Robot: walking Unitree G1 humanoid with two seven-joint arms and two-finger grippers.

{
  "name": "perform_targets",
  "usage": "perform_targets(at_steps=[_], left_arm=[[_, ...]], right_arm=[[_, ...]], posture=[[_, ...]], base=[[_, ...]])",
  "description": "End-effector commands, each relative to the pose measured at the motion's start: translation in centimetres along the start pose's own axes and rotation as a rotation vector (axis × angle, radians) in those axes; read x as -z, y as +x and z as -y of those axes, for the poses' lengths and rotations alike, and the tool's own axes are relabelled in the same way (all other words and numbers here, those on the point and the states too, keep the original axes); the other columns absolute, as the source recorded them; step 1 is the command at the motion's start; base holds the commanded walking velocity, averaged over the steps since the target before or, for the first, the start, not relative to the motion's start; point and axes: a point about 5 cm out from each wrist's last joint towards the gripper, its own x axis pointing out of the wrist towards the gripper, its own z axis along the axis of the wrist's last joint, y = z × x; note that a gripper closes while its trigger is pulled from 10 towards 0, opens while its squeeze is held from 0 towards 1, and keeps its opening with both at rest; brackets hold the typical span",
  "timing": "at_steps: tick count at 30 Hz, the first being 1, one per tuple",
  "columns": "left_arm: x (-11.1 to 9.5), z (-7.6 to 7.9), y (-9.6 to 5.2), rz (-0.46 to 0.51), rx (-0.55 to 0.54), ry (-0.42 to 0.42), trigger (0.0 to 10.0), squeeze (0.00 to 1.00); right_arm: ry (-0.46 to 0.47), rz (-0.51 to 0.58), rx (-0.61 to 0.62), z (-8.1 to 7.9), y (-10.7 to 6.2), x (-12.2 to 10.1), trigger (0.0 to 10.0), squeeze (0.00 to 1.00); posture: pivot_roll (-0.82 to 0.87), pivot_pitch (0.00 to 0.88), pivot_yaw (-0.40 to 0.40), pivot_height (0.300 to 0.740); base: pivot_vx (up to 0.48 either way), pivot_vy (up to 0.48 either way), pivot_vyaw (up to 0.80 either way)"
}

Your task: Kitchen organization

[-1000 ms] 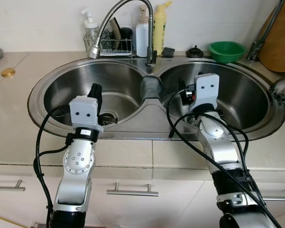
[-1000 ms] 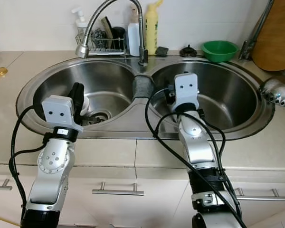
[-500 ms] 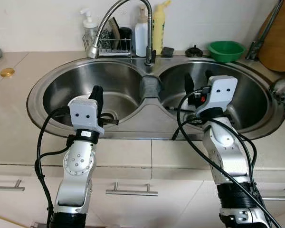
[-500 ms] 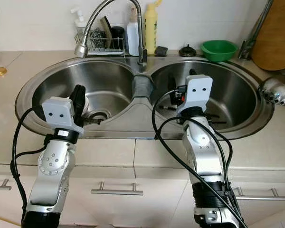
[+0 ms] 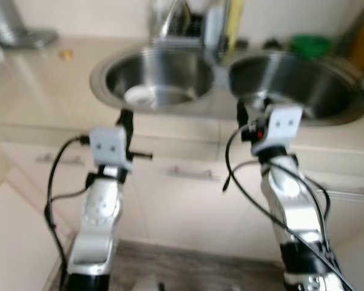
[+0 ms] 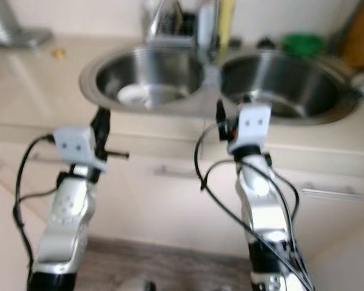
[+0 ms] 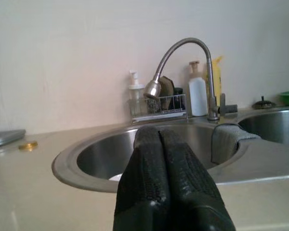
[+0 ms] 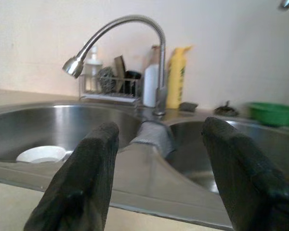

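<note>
A double stainless-steel sink (image 7: pixel 67 161) with two basins is seen set into a pale countertop (image 7: pixel 19 192), above cabinet fronts on which at least two bar handles (image 5: pixel 191 174) can be made out. The head views are blurred.

Both arms are held up in front of the counter edge, short of the basins. The left gripper (image 7: pixel 159 139) is seen with its two black fingers pressed together, nothing between them. The right gripper (image 8: pixel 156 139) is held with its two fingers (image 8: pixel 94 168) spread wide, and nothing is gripped.

One white dish (image 8: pixel 43 154) lies at the bottom of the left basin. One grey cloth (image 8: pixel 151 134) is draped over the divider between the two basins. One gooseneck faucet (image 8: pixel 115 26) rises behind the divider, its spray head hanging over the left basin.

Behind the sink one wire rack (image 7: pixel 159 114) is seen, with one pump bottle (image 7: pixel 134 94) beside it, then one white bottle (image 7: pixel 198 94) and one yellow bottle (image 8: pixel 176 77). One green bowl (image 8: pixel 272 113) stands behind the right basin. One small gold lid (image 7: pixel 27 145) lies on the counter, well left of the sink.
</note>
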Motion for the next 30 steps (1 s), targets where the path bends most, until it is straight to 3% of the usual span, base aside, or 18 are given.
perform_targets(at_steps=[1, 13, 23, 30], left_arm=[[0.0, 0.4, 0.0, -0.005, 0.011, -0.009, 10.0, 0.0], [0.1, 0.3, 0.0, -0.01, 0.012, -0.008, 10.0, 0.0], [0.2, 0.1, 0.0, -0.021, 0.004, -0.017, 10.0, 0.0], [0.5, 0.3, -0.2, -0.033, 0.011, -0.029, 10.0, 0.0]], right_arm=[[-0.018, 0.001, 0.015, 0.4, 0.0, -0.1, 10.0, 0.0], [-0.046, -0.019, 0.048, 1.2, -0.2, 0.4, 10.0, 0.0], [-0.062, -0.047, 0.059, 1.6, -0.6, 0.9, 10.0, 0.0], [-0.077, -0.071, 0.066, 2.0, -1.1, 1.5, 10.0, 0.0]], posture=[[0.01, 0.021, 0.018, 0.74], [0.01, 0.018, 0.019, 0.74], [0.01, 0.01, 0.022, 0.74], [0.01, 0.006, 0.024, 0.74]], base=[[-0.277, 0.0, 0.0], [-0.269, 0.0, 0.0], [0.0, 0.0, -0.15], [0.0, 0.479, -0.69]])
